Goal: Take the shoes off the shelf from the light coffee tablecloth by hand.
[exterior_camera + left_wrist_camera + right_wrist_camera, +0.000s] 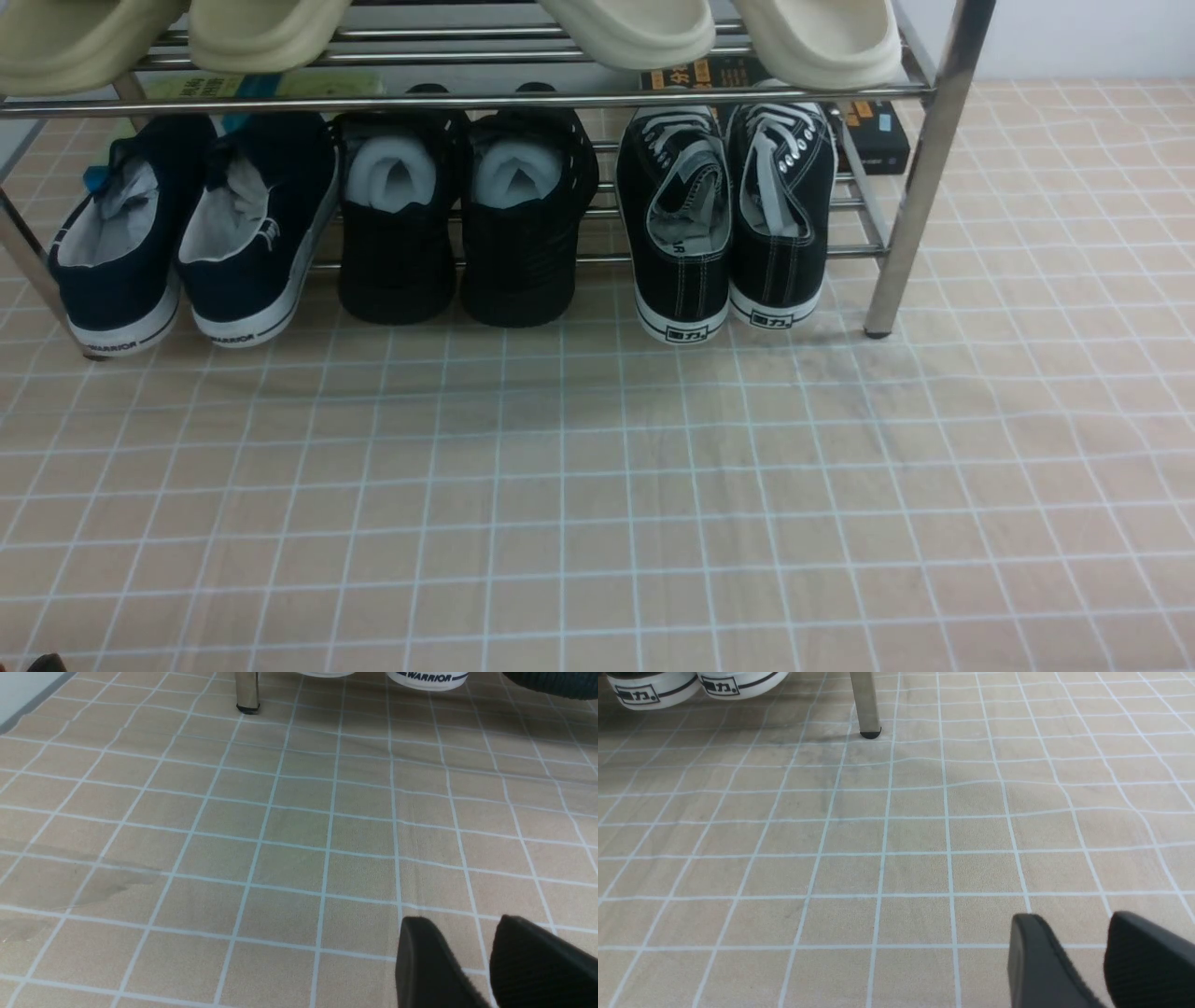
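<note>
The shoes (681,271), black canvas with white laces and white soles, stand heels toward me at the right end of the lower tier of the chrome shelf (920,187). Their white heels (644,693) show far off in the right wrist view, beside a shelf leg (866,704). The shelf rests on the light coffee tablecloth (597,485). My left gripper (462,933) is open over bare cloth, well short of the shelf. My right gripper (1069,928) is also open over bare cloth, holding nothing. Neither gripper shows in the front view.
A navy pair (187,233) and an all-black pair stuffed with white paper (467,224) share the lower tier. Beige slippers (261,33) and cream slippers (728,33) lie on the upper tier. A black box (878,135) sits behind the shelf.
</note>
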Motion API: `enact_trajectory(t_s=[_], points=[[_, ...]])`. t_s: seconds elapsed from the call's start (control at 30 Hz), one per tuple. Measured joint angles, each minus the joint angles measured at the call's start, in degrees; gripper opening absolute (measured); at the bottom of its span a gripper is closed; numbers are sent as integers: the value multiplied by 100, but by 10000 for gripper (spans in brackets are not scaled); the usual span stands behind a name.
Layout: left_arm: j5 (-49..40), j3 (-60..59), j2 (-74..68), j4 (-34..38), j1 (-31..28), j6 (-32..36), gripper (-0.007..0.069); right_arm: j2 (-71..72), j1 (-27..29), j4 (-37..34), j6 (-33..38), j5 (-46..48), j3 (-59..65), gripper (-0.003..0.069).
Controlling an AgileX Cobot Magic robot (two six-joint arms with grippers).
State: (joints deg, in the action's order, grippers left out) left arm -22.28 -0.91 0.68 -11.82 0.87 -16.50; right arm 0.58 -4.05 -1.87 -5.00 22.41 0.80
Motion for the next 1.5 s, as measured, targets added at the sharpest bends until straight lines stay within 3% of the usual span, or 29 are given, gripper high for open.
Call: enact_trajectory(t_s=[0.47,0.6,0.7,0.8,0.9,1.1,1.2,1.3,1.37,1.5], points=[[0,0,0,0,0,0,242,0,0,-98,0,0,0,237],[0,0,0,0,0,0,242,0,0,-781,-115,0,0,237],[0,0,0,0,0,0,242,0,0,-2050,-365,73,0,237],[0,0,0,0,0,0,242,0,0,-2813,-410,101,18,237],[0,0,0,0,0,0,242,0,0,-3297,-435,101,32,237],[0,0,0,0,0,0,242,0,0,-3590,-448,-182,59,235],[0,0,0,0,0,0,242,0,0,-3699,-448,-467,-1,213],[0,0,0,0,0,0,242,-16,0,-3684,-217,-647,-385,136],[0,0,0,0,0,0,242,-300,0,-3434,298,-715,-998,39],[0,0,0,0,0,0,242,-1194,0,-2931,821,-296,-1901,-10]])
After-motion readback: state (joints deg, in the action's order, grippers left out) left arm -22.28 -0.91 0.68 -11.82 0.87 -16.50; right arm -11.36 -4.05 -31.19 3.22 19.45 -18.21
